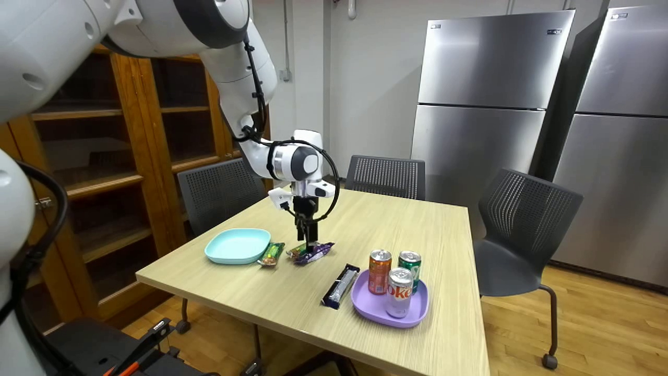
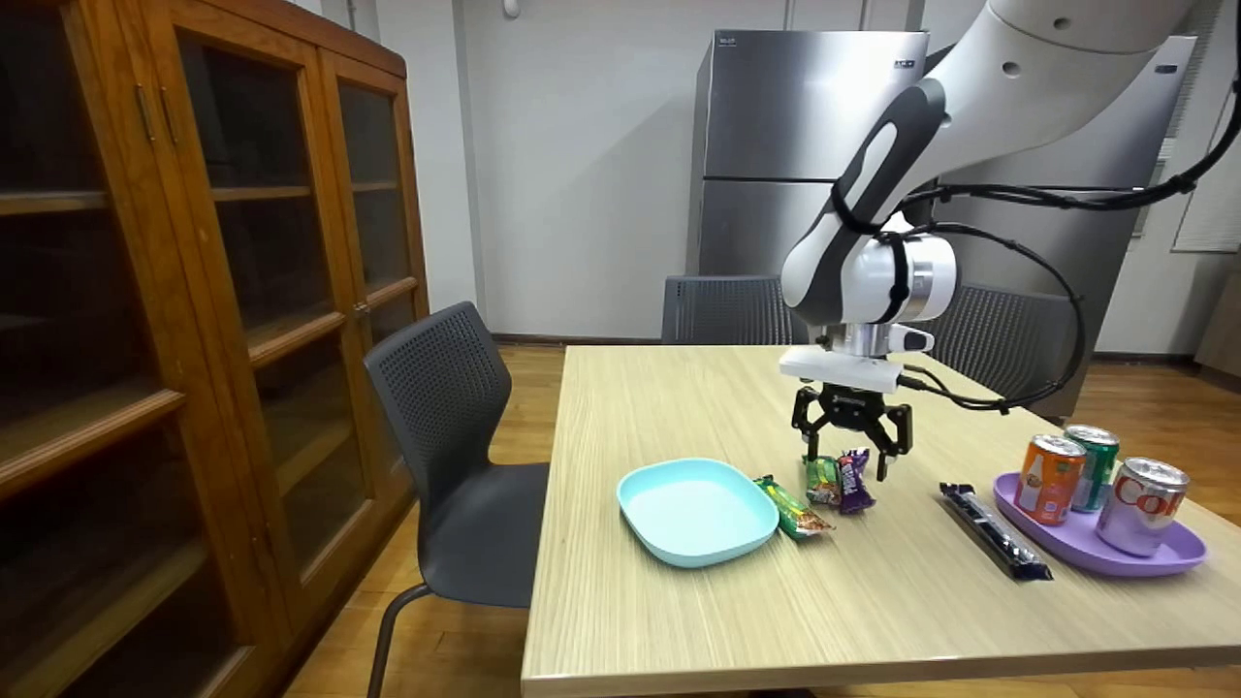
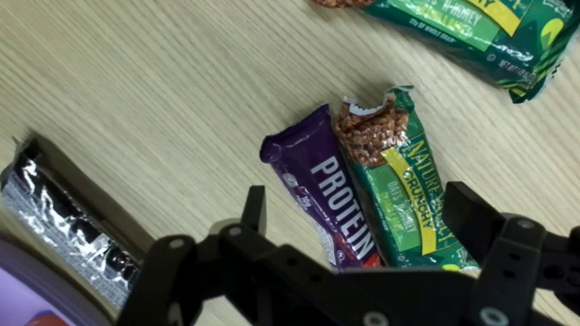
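Jaws are spread wide, gripping nothing; in the wrist view a purple bar marked PROTEIN and a green bar marked CRUNCHY lie side by side between the fingers. A gap separates the purple bar from its nearer fingertip; whether the other tip touches the green one, I cannot tell. A second green bar, WHOLE GRAIN legible only in the wrist view, lies just beside a blue plate, seen only in exterior views, near an edge of the surface. Opposite, a black-and-silver bar flanks a purple plate carrying an orange can, a green can and a silver can lettered Coke. Past the edges stand chairs and refrigerators.
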